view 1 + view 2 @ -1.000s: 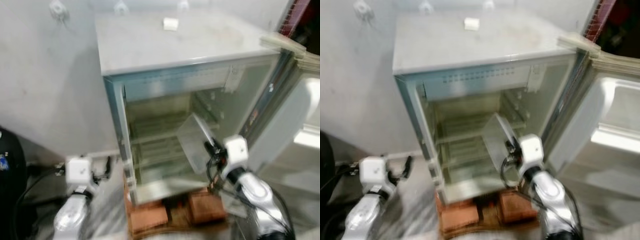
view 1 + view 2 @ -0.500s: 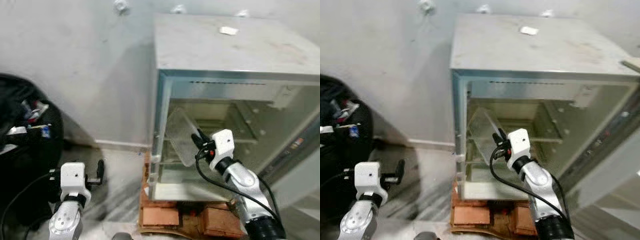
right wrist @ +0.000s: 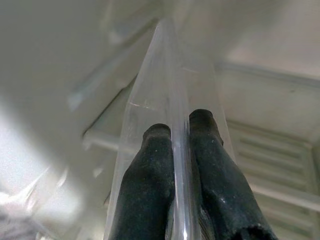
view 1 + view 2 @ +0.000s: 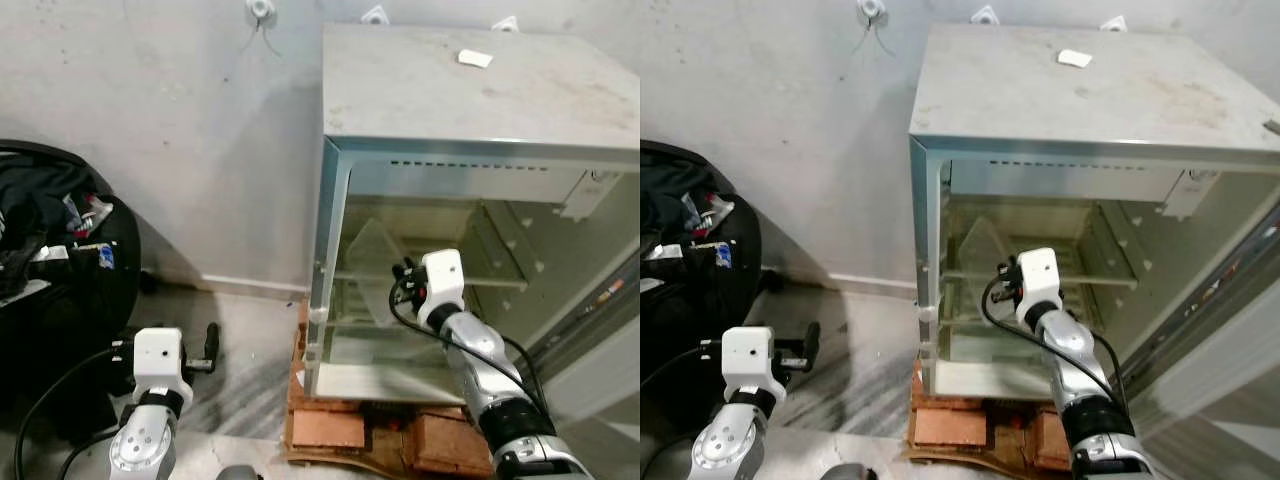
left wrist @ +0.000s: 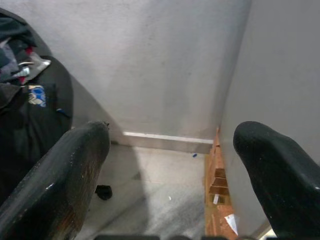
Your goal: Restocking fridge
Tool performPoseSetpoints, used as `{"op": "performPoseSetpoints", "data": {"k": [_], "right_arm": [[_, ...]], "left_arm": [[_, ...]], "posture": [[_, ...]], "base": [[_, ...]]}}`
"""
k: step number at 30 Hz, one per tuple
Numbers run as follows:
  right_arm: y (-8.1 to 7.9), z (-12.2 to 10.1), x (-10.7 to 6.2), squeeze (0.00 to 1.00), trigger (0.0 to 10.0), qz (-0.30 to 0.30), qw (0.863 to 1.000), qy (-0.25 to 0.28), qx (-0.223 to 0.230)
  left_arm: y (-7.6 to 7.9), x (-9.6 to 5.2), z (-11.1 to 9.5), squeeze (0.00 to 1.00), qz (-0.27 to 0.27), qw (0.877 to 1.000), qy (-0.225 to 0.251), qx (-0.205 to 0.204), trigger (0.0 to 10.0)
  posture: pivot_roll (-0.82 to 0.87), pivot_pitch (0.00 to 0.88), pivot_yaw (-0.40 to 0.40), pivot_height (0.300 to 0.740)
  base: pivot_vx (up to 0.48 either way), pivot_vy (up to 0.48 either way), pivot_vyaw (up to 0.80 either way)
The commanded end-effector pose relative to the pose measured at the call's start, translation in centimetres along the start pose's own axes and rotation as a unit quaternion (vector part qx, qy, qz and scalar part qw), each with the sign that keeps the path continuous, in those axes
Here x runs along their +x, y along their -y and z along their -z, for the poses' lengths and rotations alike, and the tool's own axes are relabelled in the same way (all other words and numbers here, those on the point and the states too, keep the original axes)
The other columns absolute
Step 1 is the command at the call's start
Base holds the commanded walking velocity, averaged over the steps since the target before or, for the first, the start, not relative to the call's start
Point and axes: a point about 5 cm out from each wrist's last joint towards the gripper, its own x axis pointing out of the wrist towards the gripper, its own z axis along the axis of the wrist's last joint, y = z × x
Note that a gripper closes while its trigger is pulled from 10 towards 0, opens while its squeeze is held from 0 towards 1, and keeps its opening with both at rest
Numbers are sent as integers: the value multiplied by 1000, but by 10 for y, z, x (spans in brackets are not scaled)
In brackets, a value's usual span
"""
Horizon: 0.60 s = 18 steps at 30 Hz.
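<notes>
**Right wrist view: clear shelf panel pinched inside the open fridge**

Right wrist view shows the two black fingers point(image 3: 150, 185) pressed together on the edge of a clear shelf panel point(image 3: 172, 95). From the head, the panel point(image 4: 372, 268) stands tilted inside the fridge point(image 4: 470, 90), at 9 o'clock from the right gripper point(image 4: 404, 283). The fridge sits on bricks point(image 4: 325, 430). The left gripper point(image 4: 211, 342) hangs low at 8 o'clock, fingers apart, beside a black bag point(image 4: 60, 260).

The left gripper point(image 5: 170, 150) has its two fingers point(image 5: 65, 175) spread wide apart over grey floor point(image 5: 155, 190). A black bag point(image 5: 30, 105) sits beside the wall point(image 5: 150, 65); bricks point(image 5: 217, 180) lie under the fridge point(image 5: 280, 75).
</notes>
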Motion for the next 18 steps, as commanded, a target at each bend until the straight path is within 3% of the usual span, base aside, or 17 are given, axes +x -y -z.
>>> {"op": "performPoseSetpoints", "data": {"k": [1,5,9,13,15,18], "right_arm": [[-1,-10,9,0,10000,4,1000,10,8],[-8,-21,24,0,10000,11,999,12,32],[-19,-31,41,0,10000,32,994,0,103],[-31,-36,50,0,10000,37,981,-10,188],[-37,-38,55,0,10000,46,968,-16,247],[-41,-40,57,0,10000,55,958,-15,281]], "left_arm": [[1,-2,-1,0,-2,1000,-2,2,10000],[1,-6,-1,0,2,1000,-5,4,10000],[-4,-14,0,0,-6,1000,-11,7,10000],[-12,-25,-1,0,-21,999,-12,31,10000],[-19,-31,0,0,-32,999,-18,38,10000],[-25,-36,1,0,-41,998,-24,39,10000]], "posture": [[68,0,-63,740],[87,41,-72,740],[111,74,-83,740],[147,114,-94,740],[170,144,-102,740],[184,164,-108,740]], "base": [[0,0,0],[0,0,0],[0,0,0],[0,0,0],[0,0,0],[0,0,0]]}}
